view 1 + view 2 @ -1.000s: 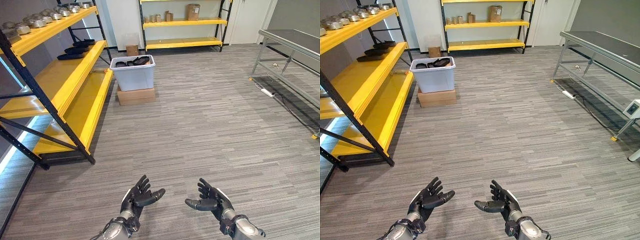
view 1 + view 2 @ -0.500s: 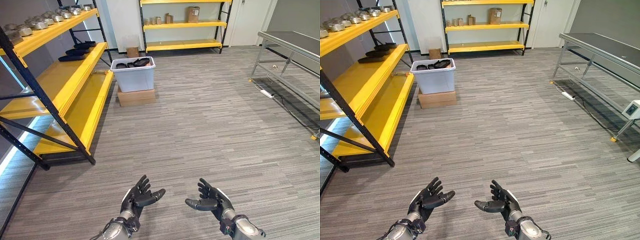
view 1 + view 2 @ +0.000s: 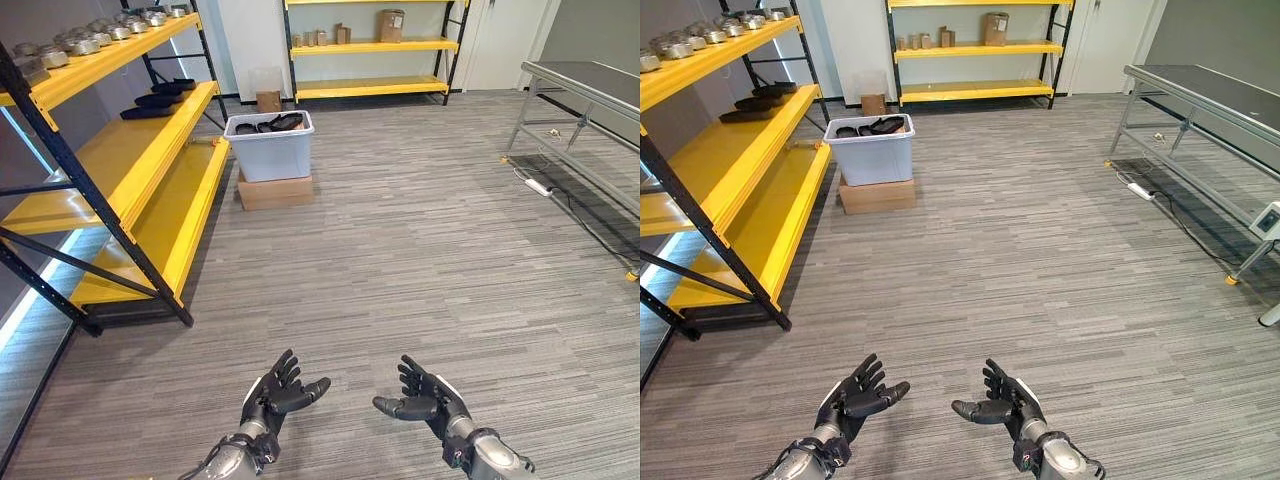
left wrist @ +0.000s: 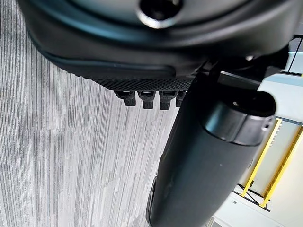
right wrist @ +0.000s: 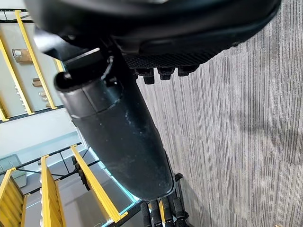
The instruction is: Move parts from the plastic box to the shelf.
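Storeroom or workshop; yellow shelf racks; steel workbench; carpet-tile floor

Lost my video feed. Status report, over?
Left robot hand and right robot hand open, empty. Plastic box holds parts, far ahead. Floor between clear.

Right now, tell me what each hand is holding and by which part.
Nothing is held. The left hand and right hand are both open and empty above the floor; the parts lie in the plastic box.
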